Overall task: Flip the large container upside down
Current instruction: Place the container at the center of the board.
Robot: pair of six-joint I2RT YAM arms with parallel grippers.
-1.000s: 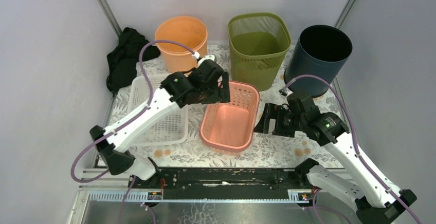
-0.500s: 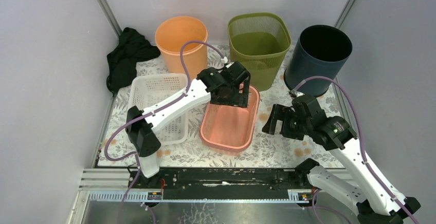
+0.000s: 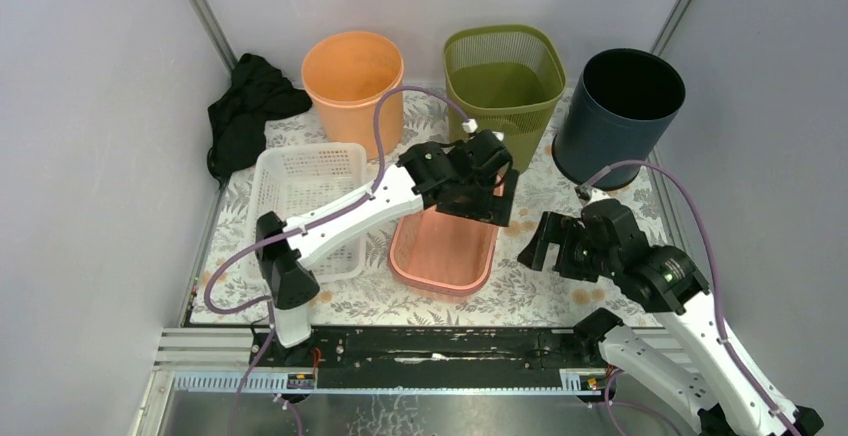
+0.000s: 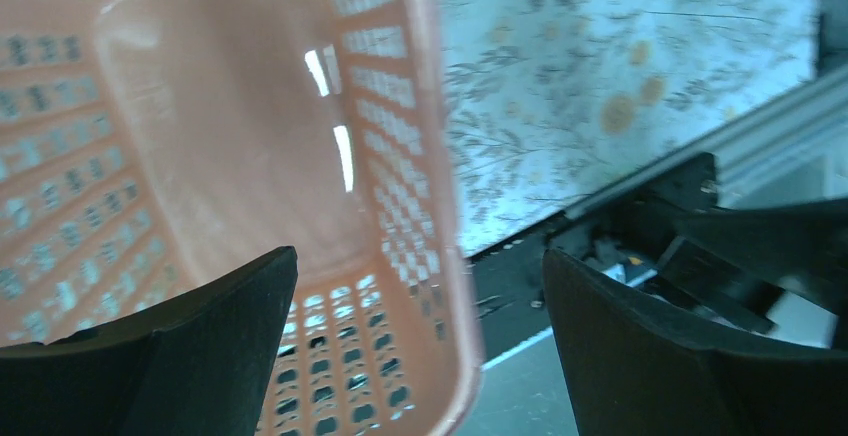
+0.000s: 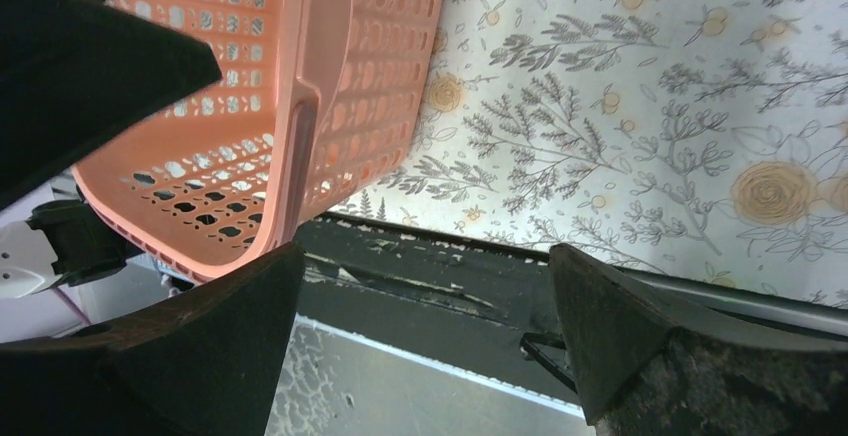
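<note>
The salmon-pink perforated plastic basket (image 3: 445,251) sits open side up in the middle of the floral tabletop (image 3: 540,296). The left tool (image 4: 418,256) is open, its fingers still moving above one side wall near the far end. The right tool (image 5: 425,248), also open, hangs just beside the basket. Closing on that thin, flexible wall could let it slip, or the basket could skid instead of tipping.

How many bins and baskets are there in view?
5: orange bucket, green mesh bin and dark bin along the back, white basket at left, pink basket in the middle. None looks hidden.
</note>
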